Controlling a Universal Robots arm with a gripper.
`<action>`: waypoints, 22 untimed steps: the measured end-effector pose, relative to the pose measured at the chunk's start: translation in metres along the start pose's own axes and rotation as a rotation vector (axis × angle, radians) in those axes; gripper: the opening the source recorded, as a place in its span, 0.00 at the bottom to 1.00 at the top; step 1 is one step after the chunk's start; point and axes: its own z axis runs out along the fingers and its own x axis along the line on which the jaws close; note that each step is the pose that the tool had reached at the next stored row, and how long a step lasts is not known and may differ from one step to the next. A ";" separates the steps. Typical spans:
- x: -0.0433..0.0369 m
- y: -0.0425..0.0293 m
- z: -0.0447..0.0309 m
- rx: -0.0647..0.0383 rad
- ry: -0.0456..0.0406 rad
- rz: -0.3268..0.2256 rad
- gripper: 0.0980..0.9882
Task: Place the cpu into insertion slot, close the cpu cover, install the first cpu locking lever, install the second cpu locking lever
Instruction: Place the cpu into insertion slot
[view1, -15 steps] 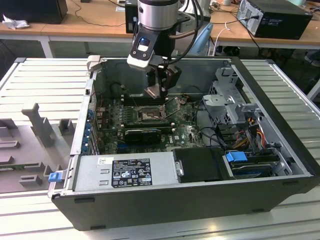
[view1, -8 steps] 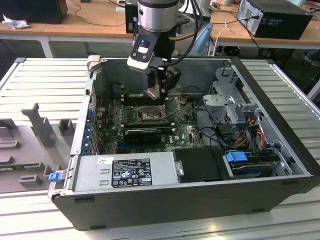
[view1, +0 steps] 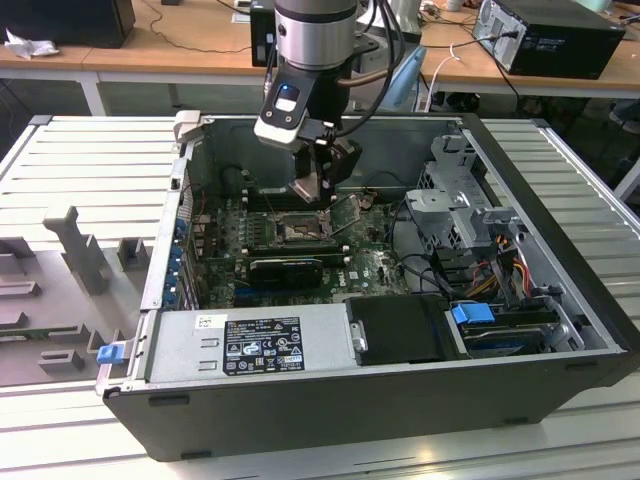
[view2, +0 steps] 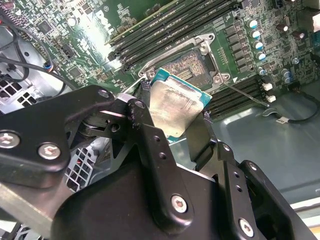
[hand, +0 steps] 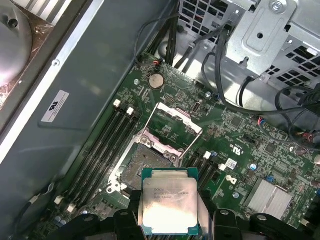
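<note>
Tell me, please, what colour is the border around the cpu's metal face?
Teal-green, on the cpu; clearest in the first wrist view.

Pale slatted worktable, wooden desks behind

We find the computer case lying open on the worktop, with the motherboard flat on its floor. The insertion slot sits mid-board, with the memory slots alongside it. The cpu cover is tilted up from one edge of the slot. The cpu hangs above the slot, not touching it, gripped between the jaws of the gripper. The power supply lines the case's near side, and the drive cage stands on the exterior view's right.
</note>
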 end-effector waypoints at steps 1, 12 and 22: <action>0.0000 -0.0001 0.0006 0.000 0.0000 0.000 0.48; -0.0002 -0.0006 0.0073 0.000 -0.0001 0.001 0.48; -0.0003 -0.0015 0.0151 -0.001 -0.0053 0.059 0.48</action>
